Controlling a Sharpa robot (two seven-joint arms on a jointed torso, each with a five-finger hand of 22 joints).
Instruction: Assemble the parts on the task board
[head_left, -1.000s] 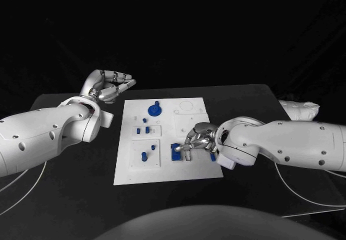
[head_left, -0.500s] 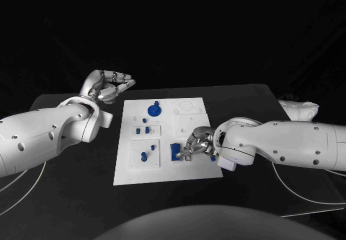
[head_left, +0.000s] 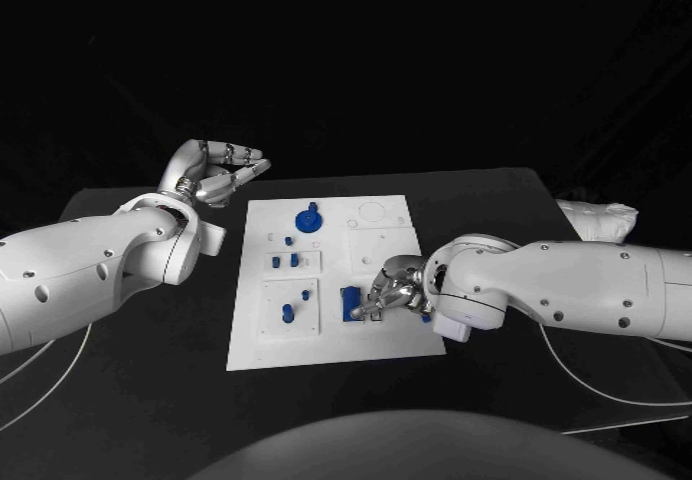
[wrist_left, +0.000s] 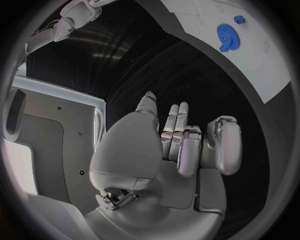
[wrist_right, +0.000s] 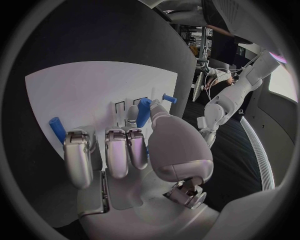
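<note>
The white task board (head_left: 335, 335) lies in the middle of the table. My right hand (head_left: 389, 290) is low over its near right part, thumb and a fingertip pinching an upright blue piece (wrist_right: 144, 112) at the slots there; beside the fingers a blue block (head_left: 351, 303) shows. Another blue peg (wrist_right: 56, 128) stands on the board (wrist_right: 81, 90) close to the curled fingers. A blue gear (head_left: 309, 218) sits at the far end, also seen as the gear (wrist_left: 228, 35). My left hand (head_left: 219, 170) hangs raised beyond the board's far left corner, fingers curled, holding nothing.
Small blue pieces (head_left: 284, 261) stand in the board's left middle panel, and two more blue pieces (head_left: 296, 305) sit in the panel nearer me. A white object (head_left: 599, 218) lies at the table's right edge. Black table surrounds the board.
My right hand has slid a little toward me and to the left, settling lower on the blue piece. The left hand has stayed put.
</note>
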